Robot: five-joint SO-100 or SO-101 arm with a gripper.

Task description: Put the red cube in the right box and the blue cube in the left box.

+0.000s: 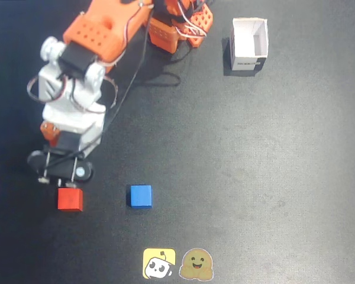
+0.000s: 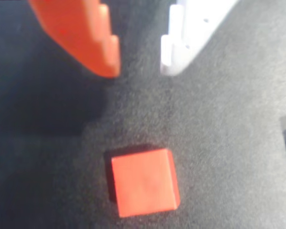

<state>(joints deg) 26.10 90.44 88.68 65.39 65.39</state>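
Fixed view: the desk (image 1: 254, 177) has a dark, matte surface. The arm reaches from the top edge down along the left side, and its tool (image 1: 62, 177) is just above the red cube (image 1: 70, 199), which lies near the desk's lower left corner. The tool does not touch the cube.

Wrist view: the tool (image 2: 140, 71) is released. Its orange finger (image 2: 93, 43) and white finger (image 2: 181, 43) stand apart with bare desk (image 2: 229, 143) between them and nothing held. The red cube (image 2: 144, 182) sits flat on the desk beyond the fingertips, clear of both, roughly in line with the gap.

The blue cube (image 1: 140, 196) rests on the desk to the right of the red cube in the fixed view, apart from it, near the bottom edge. A dark blurred shape at the right edge of the wrist view cannot be identified.

One white box (image 1: 249, 44) stands upright and open near the desk's top edge, right of centre, well apart from both cubes. It carries a label with black text on its front. Its interior appears white; any print is too faint to judge. Only this one box is in view.

Two stickers (image 1: 178, 264) lie at the bottom edge.
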